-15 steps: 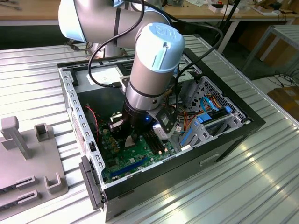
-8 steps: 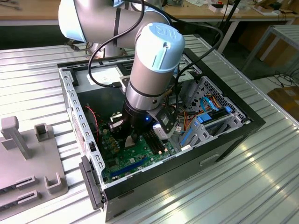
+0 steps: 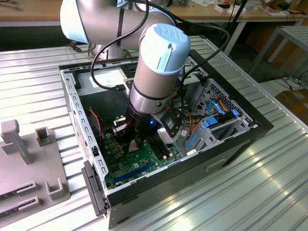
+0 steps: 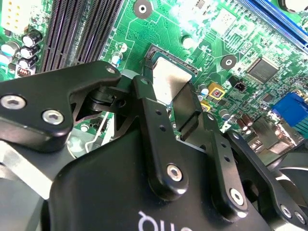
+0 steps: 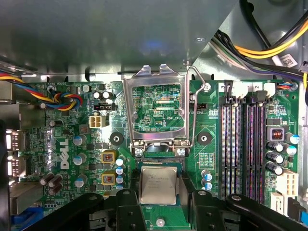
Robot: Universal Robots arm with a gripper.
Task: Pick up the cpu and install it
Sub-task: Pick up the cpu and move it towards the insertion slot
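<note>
Fingers (image 5: 126,207) pinch the cpu (image 5: 158,185) by its edges over the socket (image 5: 161,162); clamp frame (image 5: 153,73) open; risk: tilted seating bends socket pins.

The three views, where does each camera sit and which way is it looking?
Exterior view: off the arm, looking down into the open computer case; the arm reaches in.
First wrist view: on the wrist, facing the motherboard squarely; the gripper shows.
Second wrist view: on the wrist, slanting past the gripper.
Both wrist views share the cpu and the gripper.
</note>
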